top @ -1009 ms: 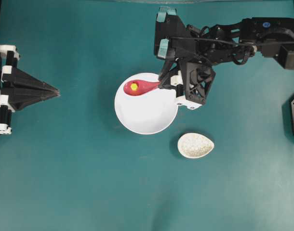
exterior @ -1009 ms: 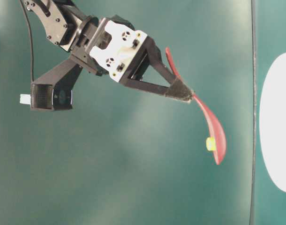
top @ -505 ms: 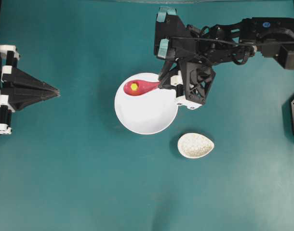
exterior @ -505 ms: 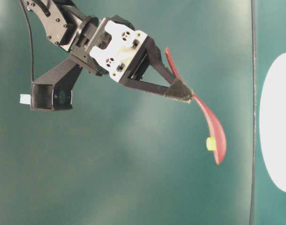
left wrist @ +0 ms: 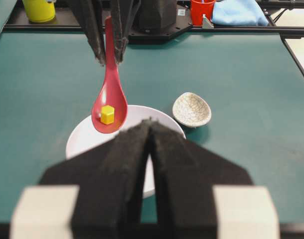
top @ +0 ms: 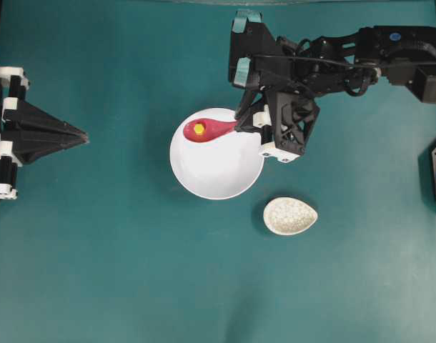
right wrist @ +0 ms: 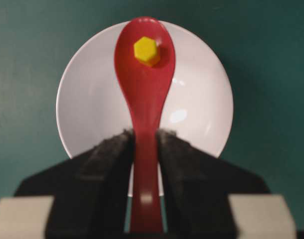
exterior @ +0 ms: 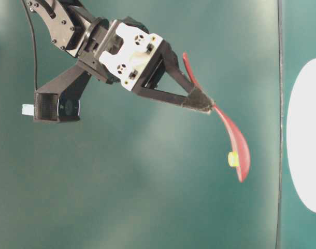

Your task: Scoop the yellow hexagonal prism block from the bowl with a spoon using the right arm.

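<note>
Above a white bowl (top: pixel 216 161) on a teal table (top: pixel 132 271), the right gripper (top: pixel 241 126) is clamped on the handle of a glossy pink-red spoon (top: pixel 207 129), its two black fingers (right wrist: pixel 109 159) pressing the handle from either side. A small yellow hexagonal prism block (top: pixel 199 128) sits in the spoon's oval scoop, near its tip. From overhead the scoop lies over the bowl's upper-left rim; the table-level view shows the spoon lifted clear of the bowl, sloping down from the gripper, with the block resting on its inner face. The bowl itself holds nothing else that can be seen. A small speckled beige teardrop-shaped dish (top: pixel 290 216) lies on the table just beside the bowl, to its lower right in the overhead view, not touching it. The left gripper (top: pixel 78 135) sits well apart at the left edge of the table, its pointed fingers pressed together and holding nothing, aimed toward the bowl.
</note>
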Motion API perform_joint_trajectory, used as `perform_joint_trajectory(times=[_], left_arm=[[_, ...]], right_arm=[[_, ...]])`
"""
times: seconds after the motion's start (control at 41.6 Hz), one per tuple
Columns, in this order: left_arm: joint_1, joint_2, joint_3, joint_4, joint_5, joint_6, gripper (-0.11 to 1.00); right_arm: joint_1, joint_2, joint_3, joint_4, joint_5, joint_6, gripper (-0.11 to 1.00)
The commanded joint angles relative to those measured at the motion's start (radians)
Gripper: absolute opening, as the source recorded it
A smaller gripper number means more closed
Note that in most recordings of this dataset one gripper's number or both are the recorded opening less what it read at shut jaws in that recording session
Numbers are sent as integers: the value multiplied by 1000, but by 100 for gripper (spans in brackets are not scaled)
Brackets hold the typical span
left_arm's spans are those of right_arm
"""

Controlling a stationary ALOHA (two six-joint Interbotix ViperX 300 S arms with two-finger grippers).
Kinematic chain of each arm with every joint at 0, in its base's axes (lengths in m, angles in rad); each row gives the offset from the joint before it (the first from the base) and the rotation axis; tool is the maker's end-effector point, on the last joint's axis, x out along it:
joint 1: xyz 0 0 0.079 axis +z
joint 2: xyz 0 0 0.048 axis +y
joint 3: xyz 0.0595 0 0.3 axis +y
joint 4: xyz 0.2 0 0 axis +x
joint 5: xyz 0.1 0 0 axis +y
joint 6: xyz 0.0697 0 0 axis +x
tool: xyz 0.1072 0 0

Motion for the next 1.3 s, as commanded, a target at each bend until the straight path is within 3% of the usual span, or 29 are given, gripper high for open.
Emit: perform_joint_trajectory(times=[0.0,0.601,0.889,1.274], left_arm=[[-2,5,-29,0,-11,0,3],[-2,3,-29,2,-9,15,3],[-20,11,-26,2,5,-8,3],[-21,-21,-38,5,-14,48,3]], right_arm=[[0,-35,-20,0,-8,0,23],[0,-35,-20,-2,-12,-2,24],[0,-35,-18,0,-12,-3,23],[0,-35,-18,0,-11,0,23]])
